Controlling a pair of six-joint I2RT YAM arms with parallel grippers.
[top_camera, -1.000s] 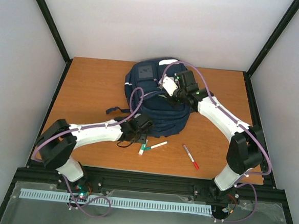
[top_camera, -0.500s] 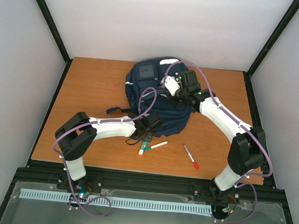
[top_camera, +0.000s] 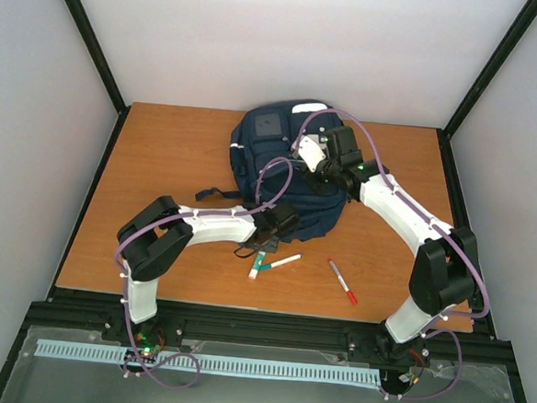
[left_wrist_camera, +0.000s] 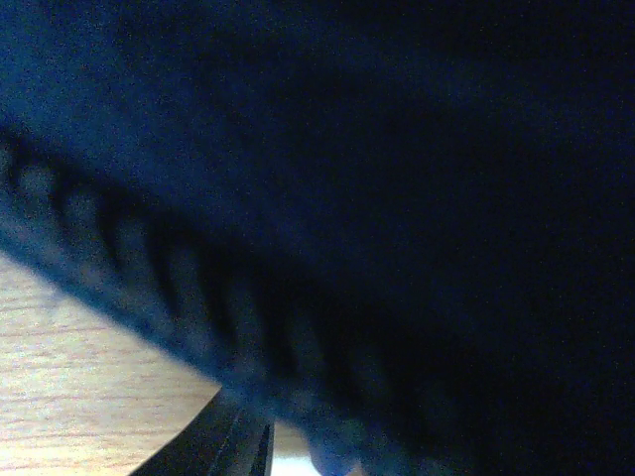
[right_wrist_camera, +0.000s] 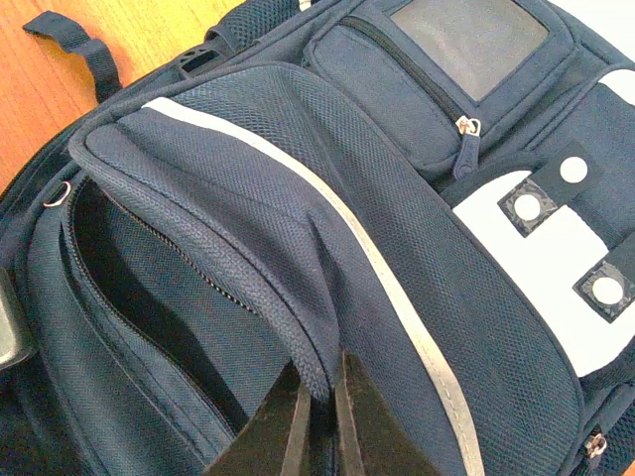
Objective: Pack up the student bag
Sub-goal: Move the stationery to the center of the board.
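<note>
Since a second ago the left pincer (top_camera: 281,223) has been swung right against the bag (top_camera: 267,155), far-centre on the desk (top_camera: 160,175); pens (top_camera: 272,262) lie just nearer. Left wrist: mostly navy fabric is shown; grip cannot be told. Right wrist: the right pincer (right_wrist_camera: 319,385) is clenched on the bag's flap.

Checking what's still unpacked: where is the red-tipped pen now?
Top view: the red-tipped pen lies on the table near its front edge, right of the green-capped markers.

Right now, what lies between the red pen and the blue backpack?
Nothing; the top view shows only bare wooden table between the red pen and the student bag.
</note>
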